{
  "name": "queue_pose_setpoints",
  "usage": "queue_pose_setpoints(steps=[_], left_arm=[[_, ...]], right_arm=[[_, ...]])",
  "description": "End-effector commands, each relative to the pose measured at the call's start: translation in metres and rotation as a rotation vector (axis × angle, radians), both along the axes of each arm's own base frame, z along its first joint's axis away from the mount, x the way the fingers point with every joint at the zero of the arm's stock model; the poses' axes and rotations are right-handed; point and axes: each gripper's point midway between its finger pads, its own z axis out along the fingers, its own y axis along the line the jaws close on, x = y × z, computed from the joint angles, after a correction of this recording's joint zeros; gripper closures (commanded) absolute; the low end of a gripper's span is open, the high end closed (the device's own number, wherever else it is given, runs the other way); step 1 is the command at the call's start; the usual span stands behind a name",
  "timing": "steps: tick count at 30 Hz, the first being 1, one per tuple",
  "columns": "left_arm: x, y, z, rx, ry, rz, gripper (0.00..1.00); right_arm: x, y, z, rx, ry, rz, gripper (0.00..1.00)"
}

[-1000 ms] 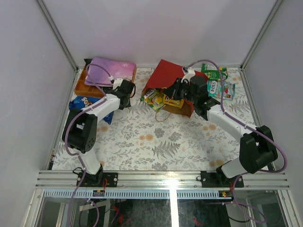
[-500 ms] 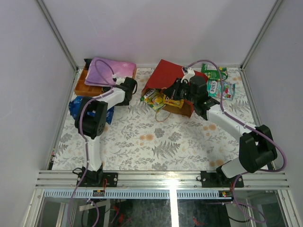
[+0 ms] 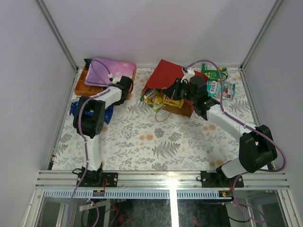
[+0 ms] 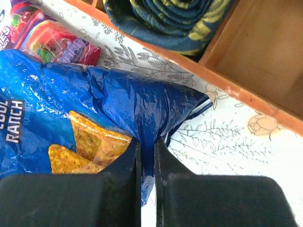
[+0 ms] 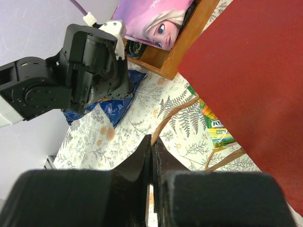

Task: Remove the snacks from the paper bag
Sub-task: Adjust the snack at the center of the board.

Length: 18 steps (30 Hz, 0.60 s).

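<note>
Beside the orange tray (image 4: 270, 52), blue Doritos bag (image 4: 94, 109)

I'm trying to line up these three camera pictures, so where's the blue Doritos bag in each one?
Top external: Doritos bag at far left, partly hidden by the left arm, just below the orange tray.
Left wrist: it fills the left and centre; the tray is upper right.
Right wrist: dark blue patch left of centre; the tray is above it.
Shared landmark: the orange tray.
</note>
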Motion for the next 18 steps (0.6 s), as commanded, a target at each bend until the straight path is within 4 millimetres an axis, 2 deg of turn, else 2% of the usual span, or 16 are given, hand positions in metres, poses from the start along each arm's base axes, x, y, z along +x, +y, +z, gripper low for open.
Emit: queue_pose_setpoints(steps=[1,5,10,12,15,18], left_arm=[[-0.004,-0.01,0.026,-0.103,-0.082,0.009,1.0],[-0.013,-0.018,0.068,-0.221,-0.235,0.054,1.0],[-0.033,-0.026,0.134,-0.453,-0.503,0.113,1.0],[-0.047,-0.015,0.153,-0.502,-0.555,0.16,1.0],[-0.075,0.012,0.17,-0.516,-0.601,0.266,1.0],[-0.107,0.028,0.188,-0.492,-0.642,0.327,1.0]], right_arm=[[0.004,0.003,0.03,0.034,-0.083,0.016,1.0],[0.003,0.003,0.03,0.038,-0.083,0.017,1.0],[0.001,0.006,0.036,0.057,-0.085,0.03,1.0],[-0.001,0.007,0.039,0.065,-0.087,0.041,1.0],[-0.005,0.007,0.043,0.077,-0.094,0.047,1.0],[-0.006,0.008,0.047,0.094,-0.1,0.056,1.0]])
